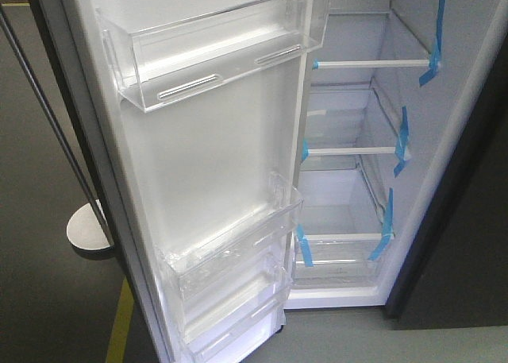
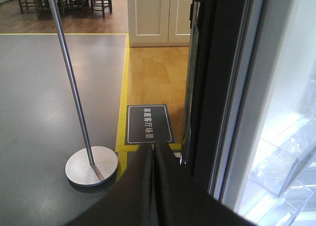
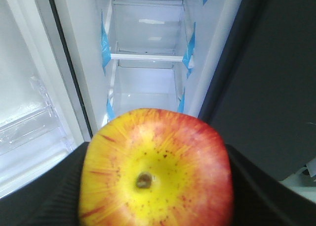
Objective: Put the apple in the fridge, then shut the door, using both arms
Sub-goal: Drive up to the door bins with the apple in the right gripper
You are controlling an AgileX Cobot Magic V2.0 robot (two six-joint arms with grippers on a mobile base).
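A red and yellow apple (image 3: pixel 155 169) fills the lower half of the right wrist view, its dimple facing the camera, with my right gripper (image 3: pixel 155 186) shut on it in front of the open fridge (image 3: pixel 145 58). The fridge's white interior (image 1: pixel 349 164) shows glass shelves and blue tape strips. Its door (image 1: pixel 214 156) stands wide open at the left, white inside with clear bins. My left gripper (image 2: pixel 154 149) is shut with nothing in it, just outside the door's outer edge (image 2: pixel 222 87). Neither gripper appears in the front view.
A metal pole on a round base (image 2: pixel 91 165) stands on the grey floor left of the door. Yellow floor tape (image 2: pixel 122 87) and a dark floor sign (image 2: pixel 149 123) lie ahead of the left gripper. The other dark grey door (image 3: pixel 266 82) is at the right.
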